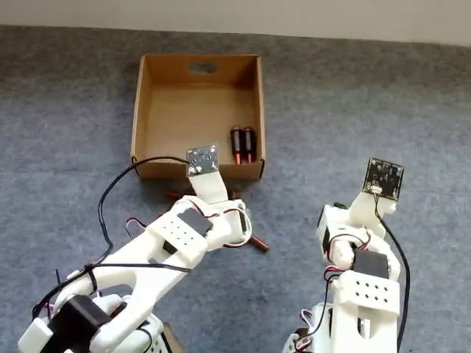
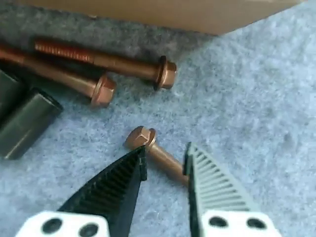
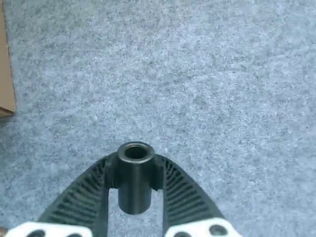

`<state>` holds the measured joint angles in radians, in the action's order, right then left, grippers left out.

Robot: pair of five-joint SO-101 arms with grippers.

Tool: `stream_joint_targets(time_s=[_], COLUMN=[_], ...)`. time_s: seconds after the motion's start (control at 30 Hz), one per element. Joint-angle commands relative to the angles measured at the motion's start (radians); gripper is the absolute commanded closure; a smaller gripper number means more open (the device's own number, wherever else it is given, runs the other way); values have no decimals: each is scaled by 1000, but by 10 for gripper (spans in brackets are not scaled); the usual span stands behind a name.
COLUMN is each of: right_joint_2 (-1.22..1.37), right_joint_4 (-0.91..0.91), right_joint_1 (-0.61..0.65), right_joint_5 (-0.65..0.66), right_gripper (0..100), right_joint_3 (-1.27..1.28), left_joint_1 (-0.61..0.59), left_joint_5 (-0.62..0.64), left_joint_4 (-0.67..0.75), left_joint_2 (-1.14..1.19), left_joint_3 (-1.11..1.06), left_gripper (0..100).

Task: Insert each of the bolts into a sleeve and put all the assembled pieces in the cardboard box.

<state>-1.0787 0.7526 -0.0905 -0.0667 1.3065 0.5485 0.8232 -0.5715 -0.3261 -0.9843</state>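
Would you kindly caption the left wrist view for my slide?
Left gripper, jaws open, straddling a copper bolt on the carpet near the cardboard box.

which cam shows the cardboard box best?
High view. It looks down into the whole cardboard box, open top and all four walls, with two assembled pieces lying by the wall nearest the arms. The left wrist view catches a strip of its outer wall, and the right wrist view a sliver of one edge.
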Motion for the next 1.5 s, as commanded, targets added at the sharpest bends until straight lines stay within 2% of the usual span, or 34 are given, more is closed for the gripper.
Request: stream_joint_targets(time_s=[0.0, 0.13, 0.23, 0.53, 0.8, 0.93, 1.37, 1.47], right_joint_2=[-19, -19, -19, -19, -19, -19, -19, -19], right_joint_4=[-18, -18, -16, -16, -16, -16, -16, -16], right_joint_1=[-10, -10, -10, -10, -10, -10, -10, -10], right_joint_5=[-9, -9, -9, -9, -8, -8, -9, -9], right_gripper=[992, 992, 992, 992, 992, 992, 992, 992], right_joint_3=[-13, -12, -12, -10, -13, -13, -12, -12], left_joint_1=[4, 10, 12, 10, 10, 10, 12, 8], left_joint_5=[11, 18, 54, 52, 52, 51, 55, 55], left_joint_4=[28, 29, 29, 18, -183, -238, -163, -158], left_joint_2=[30, 88, 131, 151, 151, 160, 163, 163], left_joint_3=[-1, -1, 1, 22, 107, 143, 142, 124], left_gripper=[813, 733, 745, 758, 756, 756, 760, 826])
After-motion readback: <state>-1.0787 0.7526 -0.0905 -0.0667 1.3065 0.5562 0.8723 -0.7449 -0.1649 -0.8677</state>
